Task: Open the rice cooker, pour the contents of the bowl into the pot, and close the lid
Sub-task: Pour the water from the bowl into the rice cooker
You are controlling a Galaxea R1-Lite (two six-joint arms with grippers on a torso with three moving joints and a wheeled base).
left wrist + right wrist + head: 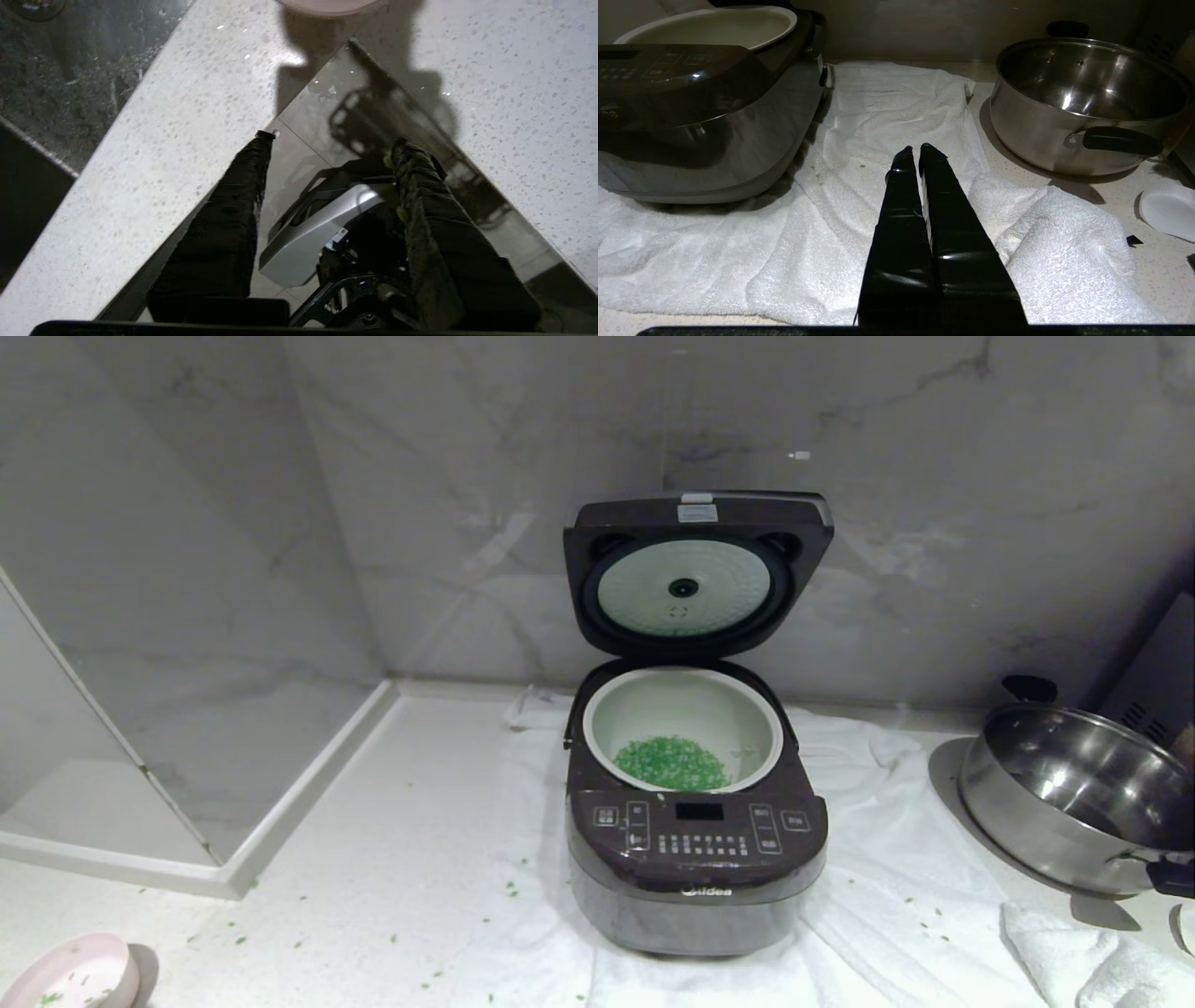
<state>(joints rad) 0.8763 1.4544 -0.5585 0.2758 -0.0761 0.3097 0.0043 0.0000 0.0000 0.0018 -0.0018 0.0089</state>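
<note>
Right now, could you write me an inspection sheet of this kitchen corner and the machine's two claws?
Surface: pale speckled counter, partly covered by a rumpled white towel.
Job's things: rice cooker on the towel, lid raised; green bits in the pot. Pink bowl at the counter's near left corner, with only a few bits in it.
Clutter: green bits scattered on the counter and the towel; steel pan on the right; small white disc.
Grippers: left gripper open, holding nothing, at the counter's edge near the bowl; right gripper shut, over the towel.
Cables: nothing seen.
Surroundings: grey marble wall.
</note>
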